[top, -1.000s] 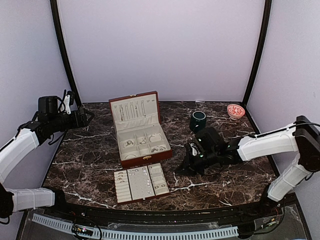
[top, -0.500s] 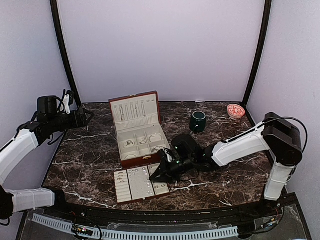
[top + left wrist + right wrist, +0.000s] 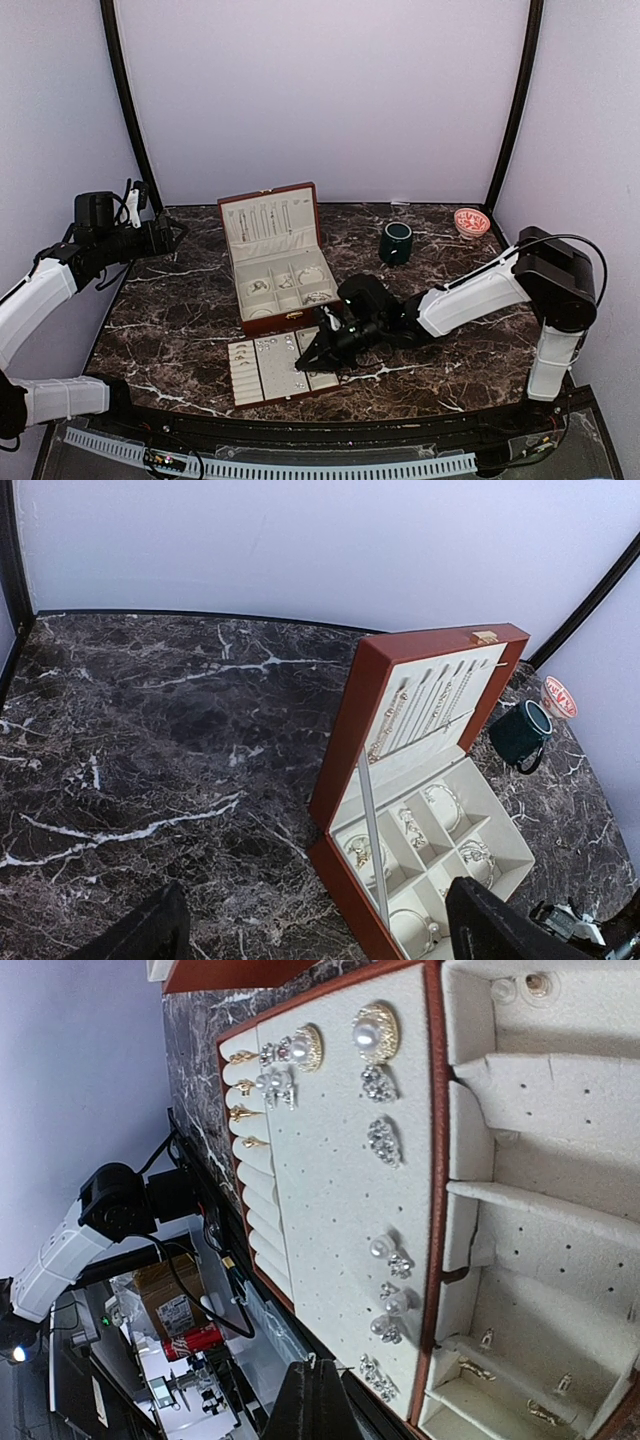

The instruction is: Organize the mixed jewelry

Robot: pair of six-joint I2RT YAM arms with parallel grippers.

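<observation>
The reddish-brown box (image 3: 262, 318) stands open mid-table, with silvery jewelry (image 3: 283, 282) in its cream compartments. Its removable tray (image 3: 243, 394) lies in front, near the table's edge. My right gripper (image 3: 304, 361) hovers low over the tray's right half. In the right wrist view its fingers (image 3: 318, 1405) are pressed together, with a tiny silvery piece (image 3: 310, 1359) at the tips. Below them the tray's cream pad (image 3: 330, 1160) holds several pearl and crystal earrings (image 3: 375, 1030). My left gripper (image 3: 175, 235) is raised at the far left, wide open and empty, and faces the box (image 3: 350, 750).
A dark green mug (image 3: 397, 241) stands right of the box and a small pink patterned bowl (image 3: 471, 221) sits at the back right corner. Both show in the left wrist view, the mug (image 3: 522, 732) and the bowl (image 3: 560, 695). Ring rolls (image 3: 258, 1200) fill the tray's left part.
My right arm has swung left from the table right of the box to over the tray, then edged slightly further. The left arm has not moved.
</observation>
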